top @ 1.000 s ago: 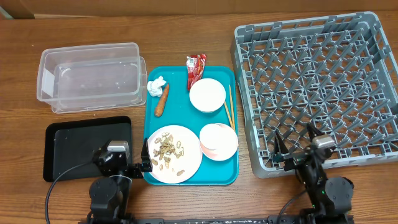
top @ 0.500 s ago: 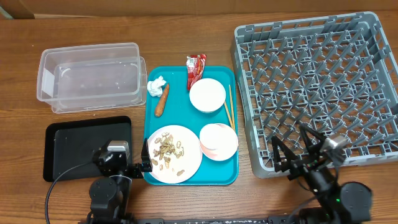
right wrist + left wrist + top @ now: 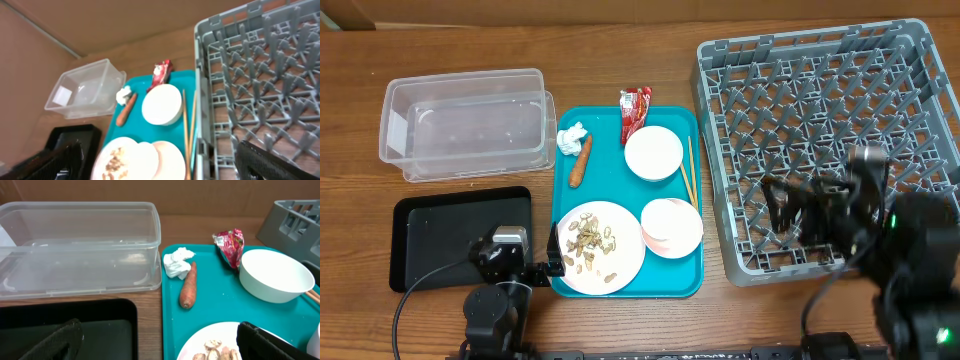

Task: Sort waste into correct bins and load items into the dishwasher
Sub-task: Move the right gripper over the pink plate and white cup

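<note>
Overhead: right pincer (image 3: 778,208) gaping, empty, above dish rack (image 3: 820,100) near its front-left rim; left pincer (image 3: 556,257) gaping beside teal tray (image 3: 605,185). Left wrist: carrot (image 3: 187,286) straight ahead, plate (image 3: 200,340) cut off below. Right wrist: chopsticks (image 3: 184,120) ahead, blurred.

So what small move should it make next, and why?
Probably swing the right pincer left and down toward the chopsticks: it hangs open and empty over the dish rack, and they lie nearest, on the teal tray's rack-side edge.

orange carrot (image 3: 187,286) lies beside paper wad (image 3: 177,263), seemingly touching.
</note>
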Controlling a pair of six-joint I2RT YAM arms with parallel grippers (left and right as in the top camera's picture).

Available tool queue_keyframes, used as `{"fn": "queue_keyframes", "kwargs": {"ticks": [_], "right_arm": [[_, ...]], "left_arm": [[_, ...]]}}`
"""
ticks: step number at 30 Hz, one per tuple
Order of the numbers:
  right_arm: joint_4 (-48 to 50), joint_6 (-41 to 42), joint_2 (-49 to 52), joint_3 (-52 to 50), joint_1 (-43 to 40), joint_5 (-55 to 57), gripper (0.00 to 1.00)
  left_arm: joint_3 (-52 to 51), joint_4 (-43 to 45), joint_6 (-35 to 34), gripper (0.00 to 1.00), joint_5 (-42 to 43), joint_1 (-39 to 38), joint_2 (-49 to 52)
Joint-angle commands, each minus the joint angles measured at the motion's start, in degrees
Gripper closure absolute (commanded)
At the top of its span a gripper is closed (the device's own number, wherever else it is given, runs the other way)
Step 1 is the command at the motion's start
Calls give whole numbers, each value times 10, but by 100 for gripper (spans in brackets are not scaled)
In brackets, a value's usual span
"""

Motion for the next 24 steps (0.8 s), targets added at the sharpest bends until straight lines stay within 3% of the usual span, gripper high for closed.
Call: {"fn": "queue_keyframes", "kwargs": {"ticks": [1, 6, 9, 13, 21, 24], "right_arm": [[-27, -3, 70, 94, 0, -57, 0], [19, 14, 135, 127, 0, -202, 0], [19, 38, 163, 127, 10, -199, 0], [-15, 49, 186, 127, 74, -132, 0], [-80, 105, 216, 127, 330, 155, 0], [-79, 128, 240, 127, 392, 199, 0]], "left_arm": [[-5, 3, 11, 0, 5, 3, -6], [-5, 3, 11, 0, 5, 3, -6], [-5, 3, 11, 0, 5, 3, -6], [-5, 3, 11, 0, 5, 3, -6], [-5, 3, 11, 0, 5, 3, -6], [-5, 3, 11, 0, 5, 3, -6]]}}
